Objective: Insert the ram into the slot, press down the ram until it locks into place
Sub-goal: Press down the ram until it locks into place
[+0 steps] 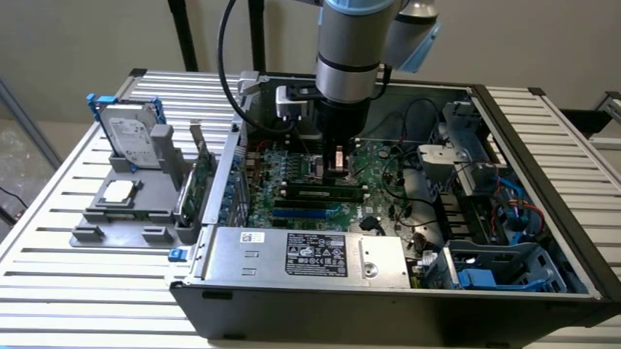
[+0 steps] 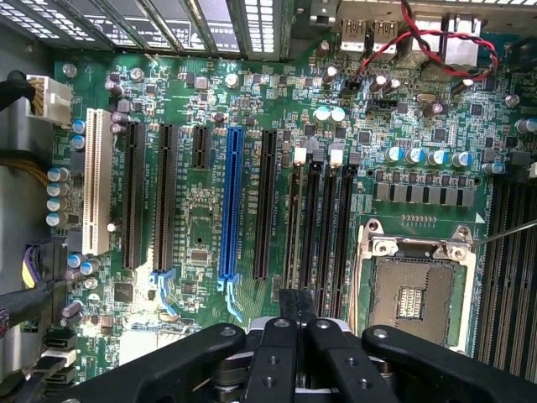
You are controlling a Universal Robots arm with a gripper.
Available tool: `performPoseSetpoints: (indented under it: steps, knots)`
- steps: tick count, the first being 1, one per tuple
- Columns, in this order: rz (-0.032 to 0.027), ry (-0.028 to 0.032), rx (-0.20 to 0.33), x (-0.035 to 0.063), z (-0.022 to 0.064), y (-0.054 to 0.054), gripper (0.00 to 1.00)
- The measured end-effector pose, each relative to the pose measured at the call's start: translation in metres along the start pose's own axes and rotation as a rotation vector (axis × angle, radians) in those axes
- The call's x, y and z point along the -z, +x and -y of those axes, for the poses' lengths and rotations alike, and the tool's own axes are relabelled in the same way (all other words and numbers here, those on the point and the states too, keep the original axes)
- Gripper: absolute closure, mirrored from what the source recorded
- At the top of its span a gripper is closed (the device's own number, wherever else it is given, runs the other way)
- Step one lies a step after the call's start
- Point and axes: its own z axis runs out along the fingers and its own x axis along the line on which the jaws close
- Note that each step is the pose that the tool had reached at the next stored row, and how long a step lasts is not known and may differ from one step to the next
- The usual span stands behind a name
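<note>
The ram (image 1: pixel 321 193), a green stick with dark chips, stands on edge in the slot (image 1: pixel 321 198) on the motherboard inside the open case. In the wrist view the ram (image 2: pixel 294 227) is an edge-on strip in one of the memory slots between the blue slot and the processor socket, beside several alike empty slots (image 2: pixel 329 227). My gripper (image 1: pixel 336 169) hangs straight down over the stick. Its two black fingers (image 2: pixel 285 323) are pressed together, and the gripper (image 2: pixel 295 295) is shut with nothing between them. I cannot tell whether the tips touch the ram's top edge.
The silver processor socket (image 2: pixel 411 290) lies just beyond the memory slots, and a blue slot (image 2: pixel 228 201) on the other side. Red and black wires (image 2: pixel 419 42) cross one corner. Outside the case, a grey fixture (image 1: pixel 126 211) holds a hard drive (image 1: pixel 131 138) and an expansion card (image 1: pixel 199 182).
</note>
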Motion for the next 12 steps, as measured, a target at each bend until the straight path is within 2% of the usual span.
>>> performPoseSetpoints:
  steps: [6, 12]
  knots:
    - [-0.0002, -0.0001, 0.0, -0.0006, 0.0, 0.0, 0.89]
    - [-0.0002, 0.0, 0.0, -0.0075, 0.0001, -0.0003, 0.89]
